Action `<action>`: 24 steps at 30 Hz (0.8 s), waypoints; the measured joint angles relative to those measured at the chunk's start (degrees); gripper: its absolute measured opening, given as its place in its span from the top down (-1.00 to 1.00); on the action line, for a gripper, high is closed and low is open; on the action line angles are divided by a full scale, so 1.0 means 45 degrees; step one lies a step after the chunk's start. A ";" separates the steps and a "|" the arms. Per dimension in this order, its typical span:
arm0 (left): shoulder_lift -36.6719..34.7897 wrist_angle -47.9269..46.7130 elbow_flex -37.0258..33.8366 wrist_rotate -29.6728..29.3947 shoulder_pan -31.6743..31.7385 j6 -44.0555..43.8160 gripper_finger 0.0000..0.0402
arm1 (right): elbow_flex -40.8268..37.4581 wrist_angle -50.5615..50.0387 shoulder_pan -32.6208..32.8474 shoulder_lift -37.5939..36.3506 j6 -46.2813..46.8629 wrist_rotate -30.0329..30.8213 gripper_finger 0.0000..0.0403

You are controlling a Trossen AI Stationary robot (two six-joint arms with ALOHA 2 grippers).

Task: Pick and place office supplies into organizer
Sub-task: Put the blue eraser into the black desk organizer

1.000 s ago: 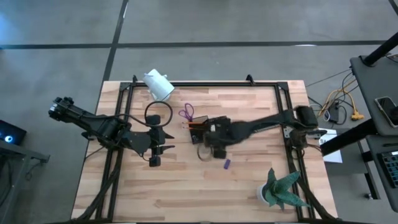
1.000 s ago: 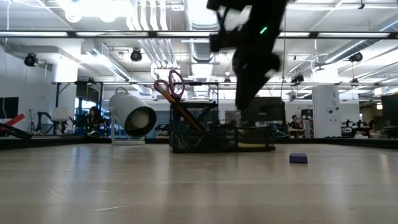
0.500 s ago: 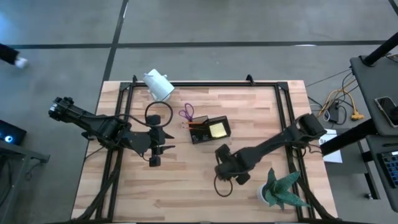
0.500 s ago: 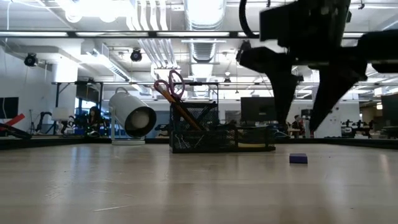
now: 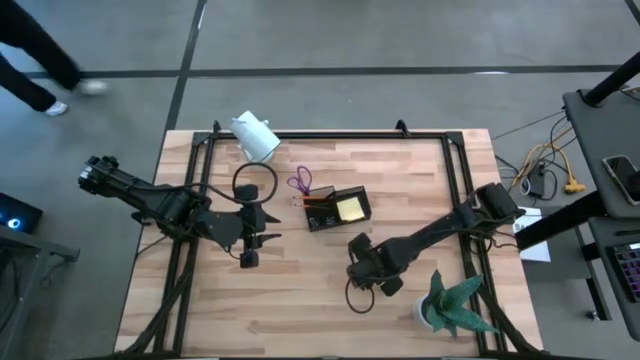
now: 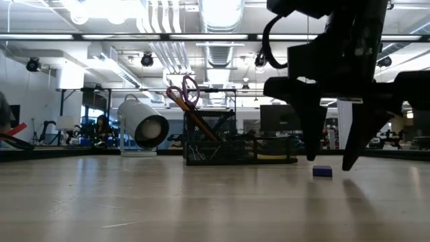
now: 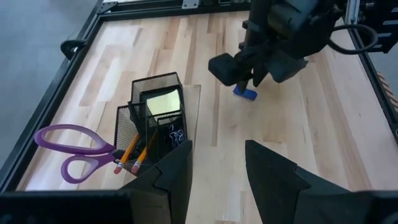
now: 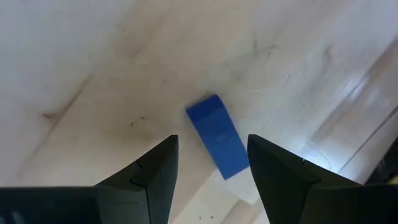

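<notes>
A small blue-purple piece (image 8: 217, 135) lies flat on the wooden table, also in the low view (image 6: 322, 171) and the left wrist view (image 7: 249, 94). My right gripper (image 8: 211, 168) hangs open just above it, fingers pointing down, one on each side, touching nothing; it also shows in the low view (image 6: 332, 158) and the high view (image 5: 365, 268). The dark mesh organizer (image 5: 335, 208) holds purple-handled scissors (image 7: 74, 149), orange pencils (image 7: 134, 152) and a yellow sticky pad (image 7: 163, 99). My left gripper (image 7: 217, 168) waits open and empty at the table's left (image 5: 268, 228).
A white cylindrical lamp stands at the far left of the table. A green plant (image 5: 450, 305) stands at the near right corner. Black frame rails (image 5: 330, 133) run around the table. A person's legs (image 5: 30, 60) show on the floor beyond.
My right gripper has gone from above the organizer toward the table's near edge and down, and now hangs low over the blue-purple piece. The piece and the organizer have stayed in place.
</notes>
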 joint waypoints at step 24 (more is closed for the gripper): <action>0.0000 0.0384 0.0000 -0.0001 0.0000 -0.0034 0.36 | -0.0834 0.1110 -0.1625 -0.0039 -0.0930 -0.2450 0.34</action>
